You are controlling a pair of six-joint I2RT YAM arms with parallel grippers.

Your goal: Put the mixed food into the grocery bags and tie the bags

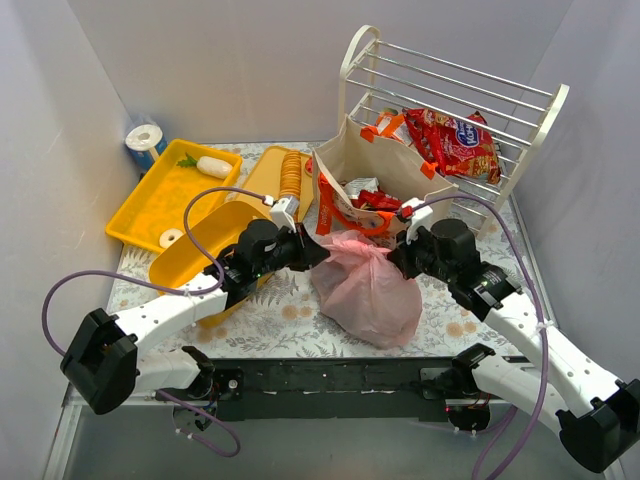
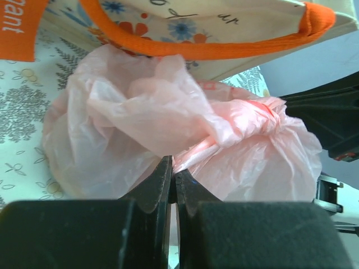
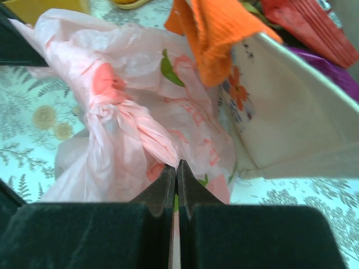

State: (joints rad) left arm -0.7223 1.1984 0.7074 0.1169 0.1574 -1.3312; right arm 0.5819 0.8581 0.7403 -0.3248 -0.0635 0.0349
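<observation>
The pink plastic bag (image 1: 368, 285) lies on the table in front of the beige tote (image 1: 385, 170), its top twisted into a knot (image 2: 263, 109). My left gripper (image 1: 318, 250) is shut on one twisted handle of the pink bag (image 2: 193, 152) at its left. My right gripper (image 1: 397, 257) is shut on the other twisted handle (image 3: 151, 137) at its right. The tote with orange straps (image 2: 196, 50) holds red and white packets (image 1: 372, 198). A red snack packet (image 1: 455, 140) lies on the white rack behind.
Yellow trays (image 1: 170, 195) stand at the back left, one holding a white item (image 1: 213, 166), another a row of biscuits (image 1: 291, 175). A white wire rack (image 1: 470, 100) stands at the back right. A blue-white roll (image 1: 146, 140) sits in the far left corner.
</observation>
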